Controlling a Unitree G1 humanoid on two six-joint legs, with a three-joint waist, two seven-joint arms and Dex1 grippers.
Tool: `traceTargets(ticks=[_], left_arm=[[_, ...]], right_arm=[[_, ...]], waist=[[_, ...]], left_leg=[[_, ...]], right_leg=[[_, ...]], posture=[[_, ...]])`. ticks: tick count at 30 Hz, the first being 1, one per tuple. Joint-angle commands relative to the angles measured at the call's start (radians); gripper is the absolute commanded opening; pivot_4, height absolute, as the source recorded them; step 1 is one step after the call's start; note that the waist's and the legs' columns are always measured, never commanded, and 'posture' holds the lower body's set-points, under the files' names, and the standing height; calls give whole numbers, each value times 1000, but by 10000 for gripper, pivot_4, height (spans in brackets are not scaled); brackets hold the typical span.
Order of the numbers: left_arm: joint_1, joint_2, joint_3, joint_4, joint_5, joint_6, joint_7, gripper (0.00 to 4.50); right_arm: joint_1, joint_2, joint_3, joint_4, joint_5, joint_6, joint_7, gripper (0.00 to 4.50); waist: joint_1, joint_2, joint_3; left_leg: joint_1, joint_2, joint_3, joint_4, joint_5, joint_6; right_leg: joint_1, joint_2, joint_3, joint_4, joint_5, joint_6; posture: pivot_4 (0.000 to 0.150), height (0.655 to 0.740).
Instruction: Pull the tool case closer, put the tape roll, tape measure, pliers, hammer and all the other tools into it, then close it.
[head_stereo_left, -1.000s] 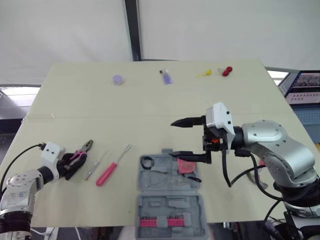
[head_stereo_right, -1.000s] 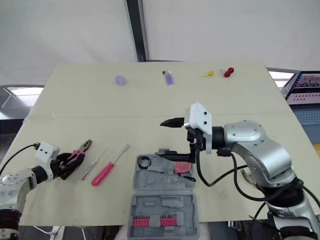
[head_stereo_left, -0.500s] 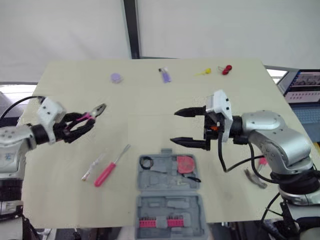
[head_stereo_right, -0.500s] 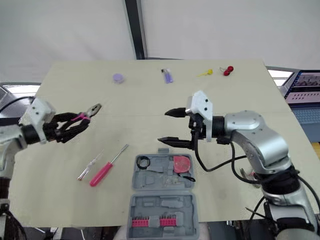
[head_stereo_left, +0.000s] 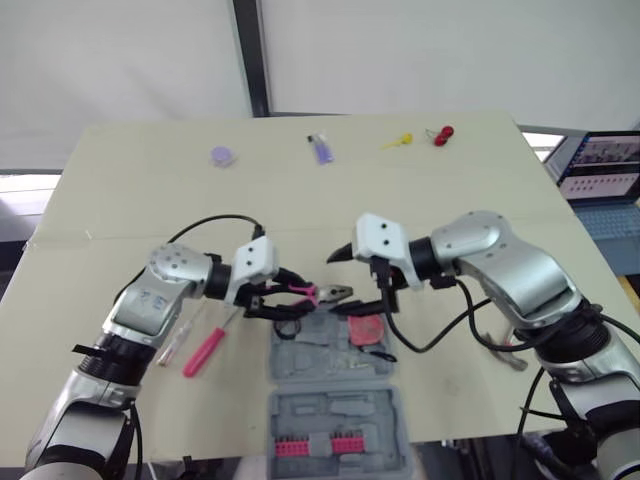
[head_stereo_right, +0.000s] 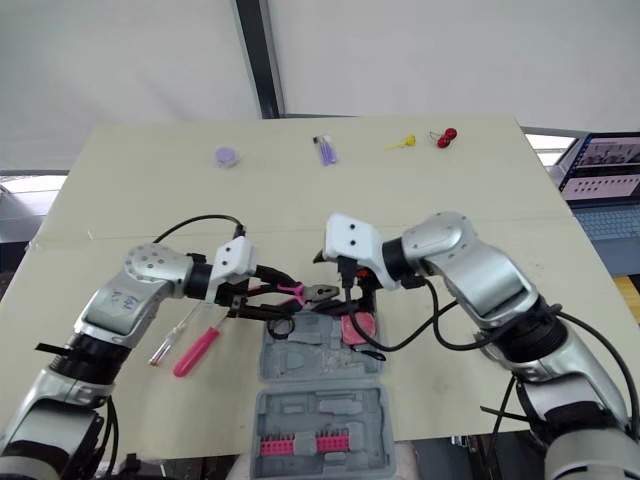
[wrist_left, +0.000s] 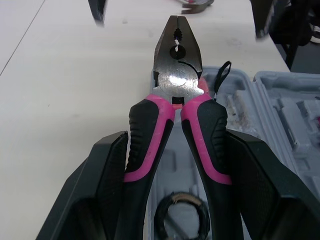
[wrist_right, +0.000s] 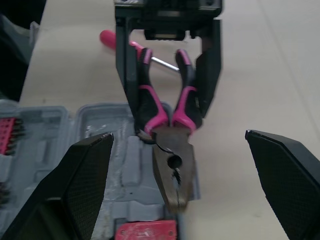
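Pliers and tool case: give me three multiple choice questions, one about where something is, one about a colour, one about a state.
1. Where are the pliers? A) in the left gripper, over the tool case B) at the far edge C) in the lid
2. Screwdriver handle colour? A) green B) pink C) blue
3. The tool case is A) open B) shut C) upside down
Answers: A, fingers clamp its handles; B, it shows pink; A, lid folded back, trays showing.
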Motion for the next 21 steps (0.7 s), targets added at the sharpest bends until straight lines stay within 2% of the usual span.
traceTargets(ticks=[1, 9, 12, 17, 18, 21], left_arm=[[-11, -14, 0, -36, 6, -13, 3, 25044], [19, -29, 7, -76, 0, 6, 13, 25044], [31, -31, 7, -87, 4, 10, 15, 25044], [43, -32, 2, -102, 7, 15, 20, 25044], [45, -32, 1, -103, 8, 14, 23, 25044], [49, -36, -3, -105, 9, 13, 29, 25044]], right_arm=[[-18, -14, 32, -46, -42, 12, 19, 45000], [-9, -12, 65, -22, -123, 3, 21, 45000], [-11, -4, 66, -10, -138, 3, 18, 36597], [-13, 3, 62, -4, -156, 4, 20, 11832], [-14, 5, 61, -4, -158, 4, 20, 9569], [-14, 8, 56, -3, -163, 3, 21, 9695]], waist=[[0, 0, 0], [1, 0, 0], [1, 0, 0], [1, 0, 0], [1, 0, 0], [1, 0, 0]], left_leg=[[0, 0, 0, 0, 0, 0], [0, 0, 0, 0, 0, 0], [0, 0, 0, 1, 0, 0], [0, 0, 0, 1, 0, 0], [0, 0, 0, 1, 0, 0], [0, 0, 0, 1, 0, 0]], right_leg=[[0, 0, 0, 0, 0, 0], [0, 0, 0, 0, 0, 0], [0, 0, 0, 0, 0, 0], [0, 0, 0, 0, 0, 0], [0, 0, 0, 0, 0, 0], [0, 0, 0, 0, 0, 0]], posture=[[1500, 7400], [1500, 7400], [1500, 7400], [1500, 7400], [1500, 7400], [1500, 7400]])
